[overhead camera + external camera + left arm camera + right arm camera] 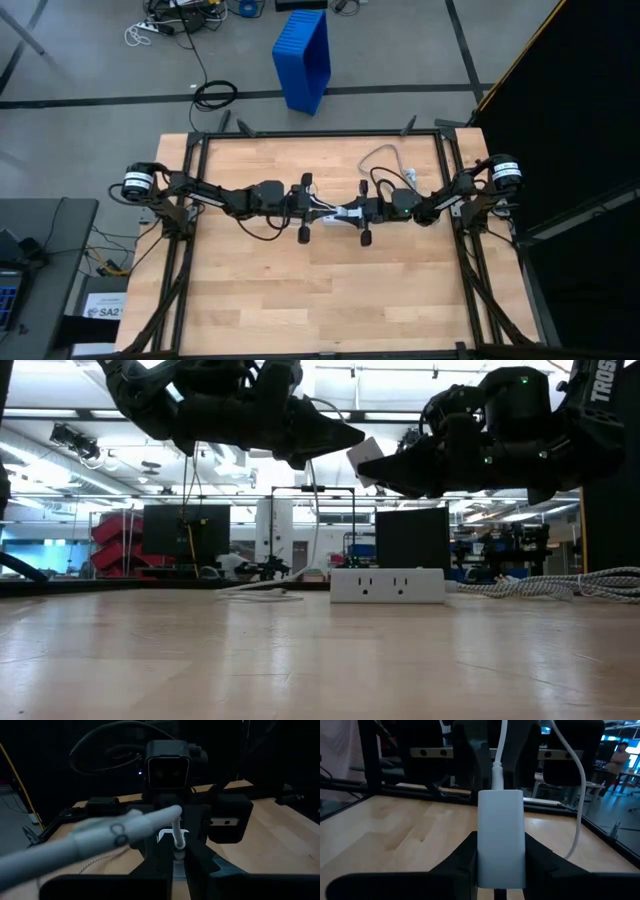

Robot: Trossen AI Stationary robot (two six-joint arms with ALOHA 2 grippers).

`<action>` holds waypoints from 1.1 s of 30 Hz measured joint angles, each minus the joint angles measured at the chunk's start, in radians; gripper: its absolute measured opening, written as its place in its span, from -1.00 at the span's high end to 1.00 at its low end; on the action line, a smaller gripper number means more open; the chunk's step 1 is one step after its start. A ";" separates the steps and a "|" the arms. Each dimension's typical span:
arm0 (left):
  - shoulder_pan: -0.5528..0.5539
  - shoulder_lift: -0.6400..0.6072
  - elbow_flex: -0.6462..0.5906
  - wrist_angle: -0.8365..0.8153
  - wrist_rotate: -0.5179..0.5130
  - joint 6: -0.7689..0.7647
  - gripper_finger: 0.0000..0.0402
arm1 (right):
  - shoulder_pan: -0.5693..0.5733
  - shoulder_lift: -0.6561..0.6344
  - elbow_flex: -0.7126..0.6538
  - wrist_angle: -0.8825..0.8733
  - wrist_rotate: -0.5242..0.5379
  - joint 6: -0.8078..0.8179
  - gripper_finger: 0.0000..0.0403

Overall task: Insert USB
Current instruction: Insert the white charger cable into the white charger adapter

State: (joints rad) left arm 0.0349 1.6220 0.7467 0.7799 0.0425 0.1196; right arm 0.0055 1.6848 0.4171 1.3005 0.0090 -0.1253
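Above the wooden bench, left fingers pinch the USB; right fingers squeeze the white charger block. A crooked push could bend the plug.

My two grippers meet above the middle of the table, the charger block and USB plug between them.

My left gripper reaches in from the left and my right gripper from the right, tip to tip above the table. My right fingers grip the charger block by its sides; the USB plug sits at its far end, cable running back to my left gripper. Below us, near the table's middle, the power strip lies flat, its cord trailing to the right.
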 joint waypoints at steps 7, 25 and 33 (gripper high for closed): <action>0.000 0.001 0.000 0.002 0.000 -0.002 0.94 | 0.000 0.001 0.002 0.003 0.000 0.000 0.66; 0.000 -0.007 -0.003 0.000 -0.012 -0.030 0.45 | 0.000 -0.002 0.006 -0.037 -0.005 -0.007 0.66; -0.001 -0.031 -0.003 -0.031 -0.012 -0.028 0.26 | 0.000 -0.003 0.007 -0.049 -0.005 -0.007 0.66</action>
State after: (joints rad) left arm 0.0343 1.5915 0.7437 0.7489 0.0310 0.0915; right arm 0.0056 1.6814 0.4244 1.2519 0.0040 -0.1322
